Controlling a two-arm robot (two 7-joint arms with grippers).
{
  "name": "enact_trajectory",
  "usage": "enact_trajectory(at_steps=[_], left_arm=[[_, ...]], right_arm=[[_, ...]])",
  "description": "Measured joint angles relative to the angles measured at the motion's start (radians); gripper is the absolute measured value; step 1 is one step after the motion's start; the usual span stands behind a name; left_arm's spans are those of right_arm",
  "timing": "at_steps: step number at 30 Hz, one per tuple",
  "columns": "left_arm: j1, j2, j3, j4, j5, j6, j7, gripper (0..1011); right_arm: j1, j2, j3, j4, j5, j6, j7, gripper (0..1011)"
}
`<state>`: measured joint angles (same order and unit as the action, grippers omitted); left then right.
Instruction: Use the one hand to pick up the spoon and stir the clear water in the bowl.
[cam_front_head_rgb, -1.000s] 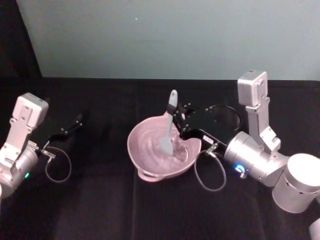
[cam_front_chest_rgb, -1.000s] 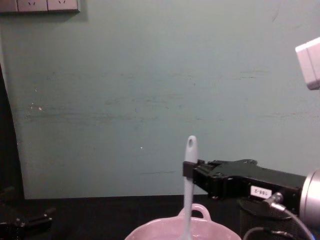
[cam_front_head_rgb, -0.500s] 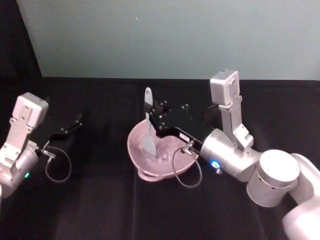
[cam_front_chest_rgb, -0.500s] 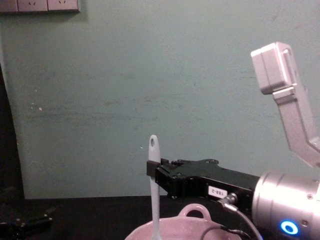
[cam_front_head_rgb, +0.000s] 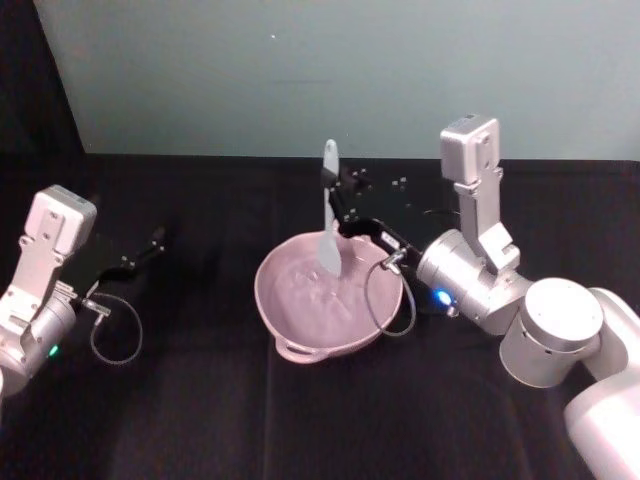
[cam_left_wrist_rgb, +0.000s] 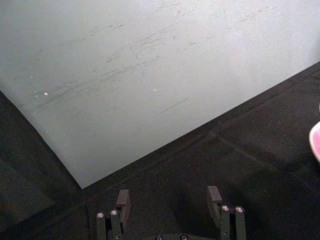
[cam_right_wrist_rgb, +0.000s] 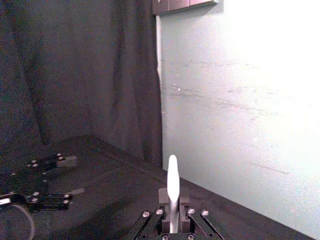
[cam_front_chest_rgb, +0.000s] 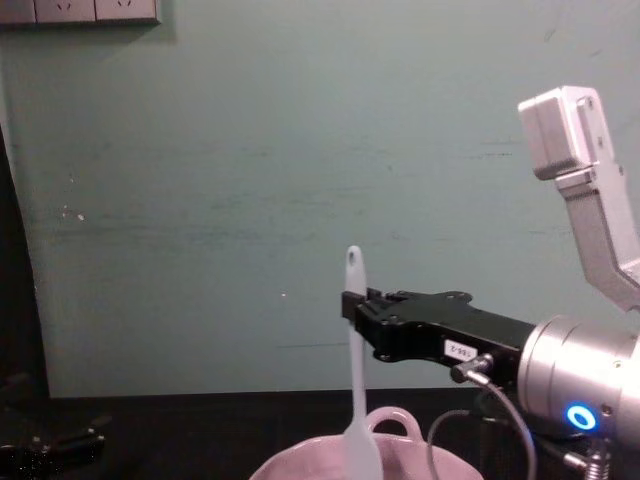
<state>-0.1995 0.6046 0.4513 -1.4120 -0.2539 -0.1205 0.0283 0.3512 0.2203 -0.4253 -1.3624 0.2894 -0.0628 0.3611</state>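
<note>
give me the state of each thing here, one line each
right gripper: shut on the spoon's handle, reaching over the bowl
spoon: upright, head down inside the bowl, handle tip up
bowl: upright on the table, clear water in it
left gripper: open, holding nothing, parked at the robot's left, away from the bowl

Light is dim and even over the black desk (cam_front_head_rgb: 200, 400), which swallows shadows. In the right wrist view the wall (cam_right_wrist_rgb: 270, 75) blows out to white glare at upper right. The bowl (cam_front_head_rgb: 290, 310) shows soft gloss. All views look slightly soft.
</note>
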Motion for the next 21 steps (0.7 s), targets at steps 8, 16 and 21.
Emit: enact_trajectory(at_steps=[8,16,21], left_arm=[[0.0,0.0,0.0,0.0,0.0,0.0,0.0,1011],[0.0,0.0,0.0,0.0,0.0,0.0,0.0,1011],[0.0,0.0,0.0,0.0,0.0,0.0,0.0,1011]], right_arm=[[-0.016,0.022,0.026,-0.025,-0.019,0.015,-0.01,110],[-0.045,0.032,0.054,-0.072,0.01,0.046,0.002,110],[-0.064,0.043,0.08,-0.132,0.072,0.085,0.023,110]])
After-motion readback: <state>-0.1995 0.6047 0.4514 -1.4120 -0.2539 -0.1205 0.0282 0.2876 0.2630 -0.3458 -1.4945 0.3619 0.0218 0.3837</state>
